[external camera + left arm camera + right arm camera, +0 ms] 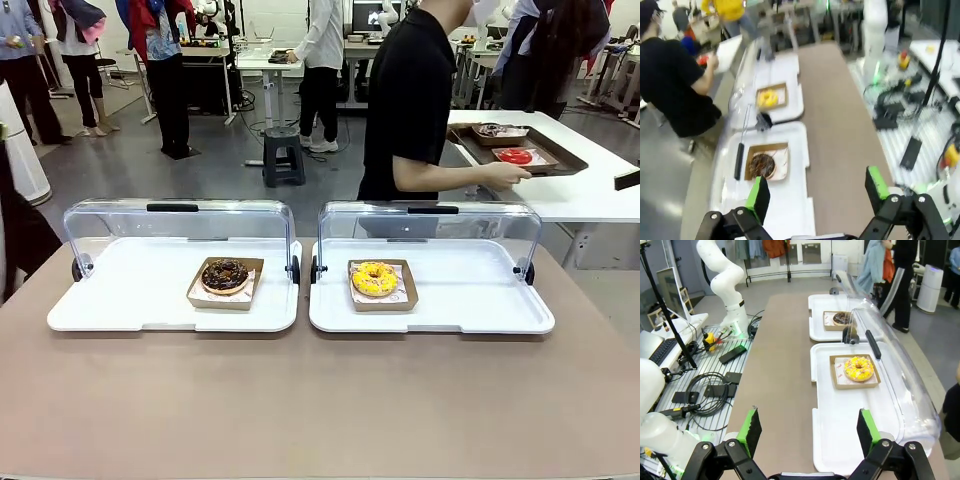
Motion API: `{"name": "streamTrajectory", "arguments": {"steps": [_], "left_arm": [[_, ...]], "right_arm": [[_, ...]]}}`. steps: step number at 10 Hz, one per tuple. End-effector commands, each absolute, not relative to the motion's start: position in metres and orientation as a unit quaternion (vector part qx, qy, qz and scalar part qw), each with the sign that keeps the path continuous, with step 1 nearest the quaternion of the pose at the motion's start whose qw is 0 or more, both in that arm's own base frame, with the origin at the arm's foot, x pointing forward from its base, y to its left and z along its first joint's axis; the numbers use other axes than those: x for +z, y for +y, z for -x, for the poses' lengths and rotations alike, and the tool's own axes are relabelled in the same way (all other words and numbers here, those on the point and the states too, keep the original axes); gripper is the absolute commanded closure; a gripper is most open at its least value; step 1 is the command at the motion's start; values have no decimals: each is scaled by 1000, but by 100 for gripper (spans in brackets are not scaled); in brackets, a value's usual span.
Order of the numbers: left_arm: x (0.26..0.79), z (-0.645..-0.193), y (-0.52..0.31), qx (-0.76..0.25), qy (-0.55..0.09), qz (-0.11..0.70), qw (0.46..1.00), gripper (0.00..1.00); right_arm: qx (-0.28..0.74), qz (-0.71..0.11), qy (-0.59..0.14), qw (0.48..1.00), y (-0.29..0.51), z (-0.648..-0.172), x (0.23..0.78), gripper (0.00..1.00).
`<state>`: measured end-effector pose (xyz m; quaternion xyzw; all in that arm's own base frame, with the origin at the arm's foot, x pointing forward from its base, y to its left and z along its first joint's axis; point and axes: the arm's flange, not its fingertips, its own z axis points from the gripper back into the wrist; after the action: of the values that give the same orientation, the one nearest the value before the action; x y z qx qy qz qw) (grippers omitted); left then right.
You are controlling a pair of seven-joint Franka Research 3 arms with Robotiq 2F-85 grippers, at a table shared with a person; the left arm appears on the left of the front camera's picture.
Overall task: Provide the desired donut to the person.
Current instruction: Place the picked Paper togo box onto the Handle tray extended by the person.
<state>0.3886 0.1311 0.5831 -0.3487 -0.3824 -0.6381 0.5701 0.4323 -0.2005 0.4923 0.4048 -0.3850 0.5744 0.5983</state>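
Observation:
Two donuts lie in brown paper trays on white display trays with their clear lids raised. A chocolate donut (pixel 225 275) (pixel 762 165) (pixel 842 318) is on the left tray (pixel 120 300); a yellow-frosted donut (pixel 375 279) (pixel 767 98) (pixel 858 368) is on the right tray (pixel 480 300). The person (pixel 415 100) (pixel 670 85) in a black shirt stands at the far side, turned away, one hand on a brown tray (pixel 560 160) on a side table. My left gripper (pixel 817 192) hangs open above the near table edge by the chocolate donut. My right gripper (pixel 809 431) is open, short of the yellow donut.
The brown tray holds a red donut (pixel 516 156) and another boxed one (pixel 490 130). Bare brown tabletop (pixel 320 400) lies between me and the display trays. Cables and gear sit on the bench (pixel 705 380) beside the table. Bystanders stand far behind.

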Motion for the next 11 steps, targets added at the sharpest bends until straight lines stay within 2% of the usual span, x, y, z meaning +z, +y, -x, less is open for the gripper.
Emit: {"name": "streamTrajectory", "arguments": {"steps": [1, 2, 3, 6, 8, 11], "left_arm": [[549, -412, 168, -614, -371, 407, 566, 0], [533, -419, 183, -609, -379, 441, 539, 0], [517, -427, 194, -607, -374, 441, 544, 0], [471, -431, 195, -613, -376, 357, 596, 0], [468, -429, 197, -612, -385, 302, 621, 0], [470, -428, 198, -608, -400, 299, 617, 0]], "right_arm": [[575, -405, -386, 598, -200, -432, 492, 0], [575, -405, -386, 598, -200, -432, 492, 0], [575, -405, -386, 598, -200, -432, 492, 0], [575, -405, -386, 598, -200, -432, 492, 0], [575, -405, -386, 598, -200, -432, 492, 0], [575, -405, -386, 598, -200, -432, 492, 0]]}}
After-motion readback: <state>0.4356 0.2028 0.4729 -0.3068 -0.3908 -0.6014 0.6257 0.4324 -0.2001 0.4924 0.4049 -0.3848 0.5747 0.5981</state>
